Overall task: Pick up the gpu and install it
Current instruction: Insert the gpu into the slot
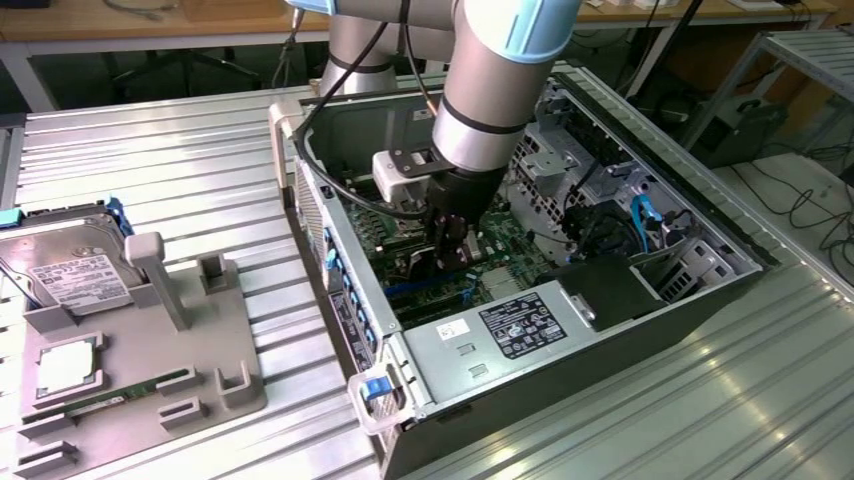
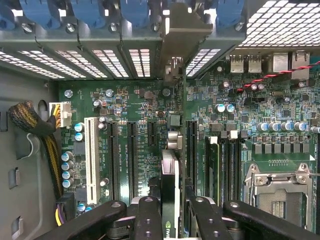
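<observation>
Now the claw (image 2: 169, 220) pinches the gpu (image 2: 170, 175) edge-on above the motherboard (image 2: 135, 130) — installing step; next needs exact alignment with the slot just beneath it.

table (image 1: 160, 150): ribbed shiny metal | computer case (image 1: 481, 345): matt grey metal | holder (image 1: 200, 340): matt grey plastic

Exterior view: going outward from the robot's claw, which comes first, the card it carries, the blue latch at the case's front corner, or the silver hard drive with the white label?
1. The card, held in the claw inside the open computer case.
2. The blue latch, at the case's near corner.
3. The hard drive, on the grey stand at the exterior view's far left.
</observation>
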Robot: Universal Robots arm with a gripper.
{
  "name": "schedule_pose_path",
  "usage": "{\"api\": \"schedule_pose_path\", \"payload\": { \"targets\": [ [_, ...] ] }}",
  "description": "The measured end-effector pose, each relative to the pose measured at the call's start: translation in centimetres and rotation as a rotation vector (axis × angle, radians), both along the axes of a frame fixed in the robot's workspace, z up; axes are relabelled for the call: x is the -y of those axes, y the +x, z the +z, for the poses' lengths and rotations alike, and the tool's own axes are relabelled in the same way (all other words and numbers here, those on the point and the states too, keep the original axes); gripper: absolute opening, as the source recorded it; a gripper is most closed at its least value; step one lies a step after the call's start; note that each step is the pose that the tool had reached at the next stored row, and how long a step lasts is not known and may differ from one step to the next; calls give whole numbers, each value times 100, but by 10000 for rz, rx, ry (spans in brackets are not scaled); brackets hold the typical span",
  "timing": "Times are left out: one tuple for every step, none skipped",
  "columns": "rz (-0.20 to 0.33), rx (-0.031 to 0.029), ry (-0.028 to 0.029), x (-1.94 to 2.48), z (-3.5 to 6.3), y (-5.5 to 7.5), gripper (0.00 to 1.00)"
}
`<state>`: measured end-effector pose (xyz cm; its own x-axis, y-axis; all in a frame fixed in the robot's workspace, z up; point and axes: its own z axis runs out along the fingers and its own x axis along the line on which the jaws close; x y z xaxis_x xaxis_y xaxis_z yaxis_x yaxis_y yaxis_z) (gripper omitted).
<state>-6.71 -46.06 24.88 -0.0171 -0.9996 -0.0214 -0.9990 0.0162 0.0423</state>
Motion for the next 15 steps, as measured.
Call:
{"api": "schedule_pose_path", "payload": {
  "targets": [
    [5,1,1,-1,0,0,27],
    [8,1,1,-2,0,0,27],
    [14,1,0,-3,0,0,27],
    [22,0,1,-3,0,0,27],
    [27,1,1,-5,-3,0,27],
    [28,-1,-3,-5,-9,0,27],
    [28,-4,-9,-5,-21,-1,27],
    [29,-4,-10,-4,-33,-1,27],
    [30,6,5,-5,-51,0,27],
    [30,2,0,-6,-55,0,27],
    [30,-2,-1,-5,-56,0,27],
    [29,-4,-2,-6,-57,0,27],
    [29,-7,-4,-5,-57,0,27],
    [29,-7,-3,-5,-58,-1,27],
    [30,-7,-1,-5,-59,0,27]
  ]
}}
